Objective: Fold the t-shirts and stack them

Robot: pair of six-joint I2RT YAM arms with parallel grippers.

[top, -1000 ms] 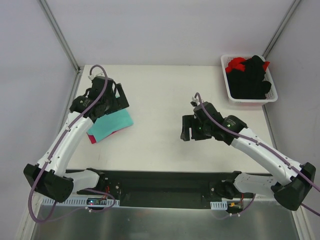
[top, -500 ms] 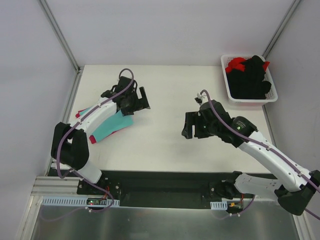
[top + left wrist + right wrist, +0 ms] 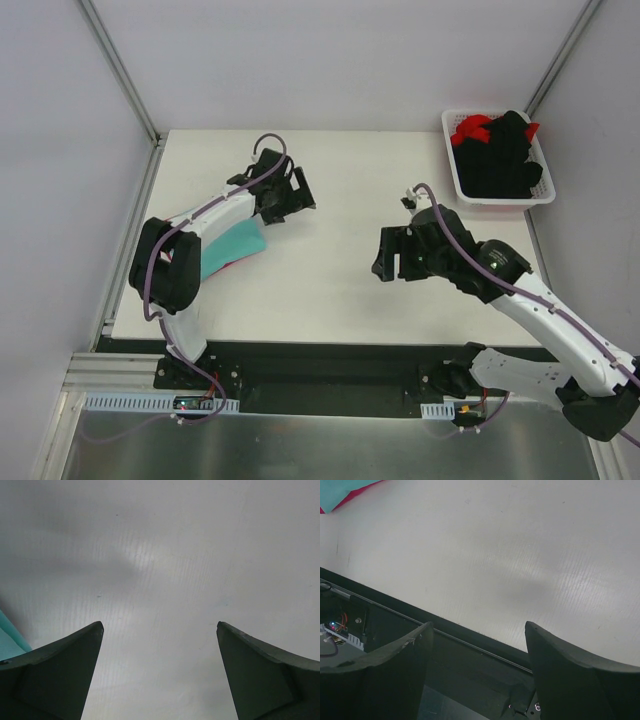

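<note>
L gripper (image 3: 291,190): jaws spread wide, nothing btwn fingers, bare table (image 3: 165,555) beneath. Teal t-shirt (image 3: 233,244) lies folded just behind it on its near-L side, partly covered by the L arm; wrist cam catches a teal sliver beside the L finger. Magenta t-shirt (image 3: 223,267) sits under the teal one, only an edge showing.

R gripper (image 3: 386,255): jaws also wide, holding nothing, over bare table, well apart from the shirts. Beyond it to the far R, at the table corner: white basket (image 3: 459,172) w/ black garments (image 3: 505,158) and a red garment (image 3: 470,129). On its near side: black base rail (image 3: 320,362).
</note>
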